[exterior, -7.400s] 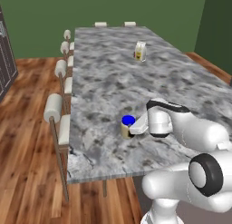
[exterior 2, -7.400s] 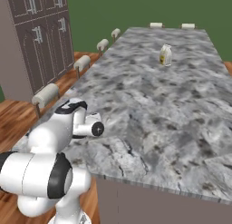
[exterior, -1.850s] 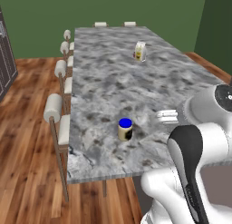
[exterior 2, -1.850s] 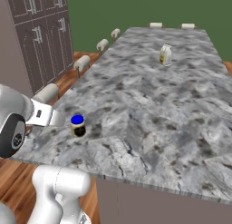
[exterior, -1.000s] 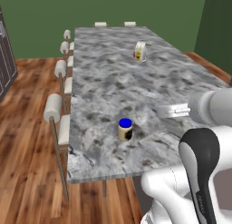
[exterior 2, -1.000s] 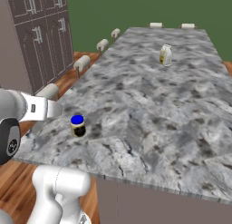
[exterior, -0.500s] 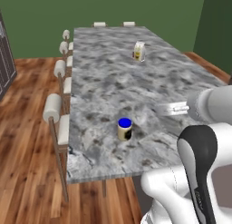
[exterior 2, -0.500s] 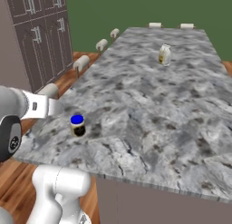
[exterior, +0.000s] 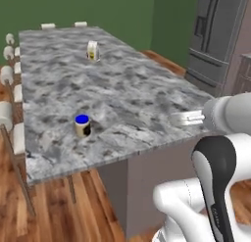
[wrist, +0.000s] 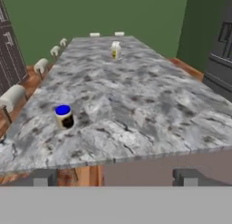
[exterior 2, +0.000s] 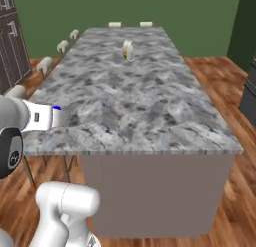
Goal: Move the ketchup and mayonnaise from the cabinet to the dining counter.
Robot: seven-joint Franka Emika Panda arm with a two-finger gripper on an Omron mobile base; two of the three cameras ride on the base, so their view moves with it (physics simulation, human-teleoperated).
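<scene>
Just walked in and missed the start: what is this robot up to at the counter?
The mayonnaise stands upright on the dining counter, near its stool-side edge, with nothing touching it. The gripper is off the counter's near end, jaws apart and empty, pointing along the counter. A small cream carton stands further along the counter. So one of the two items is delivered; the ketchup is not on the counter yet.

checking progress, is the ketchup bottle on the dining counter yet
No, the dining counter carries the blue-lidded mayonnaise and a small cream carton, but no red bottle.
</scene>
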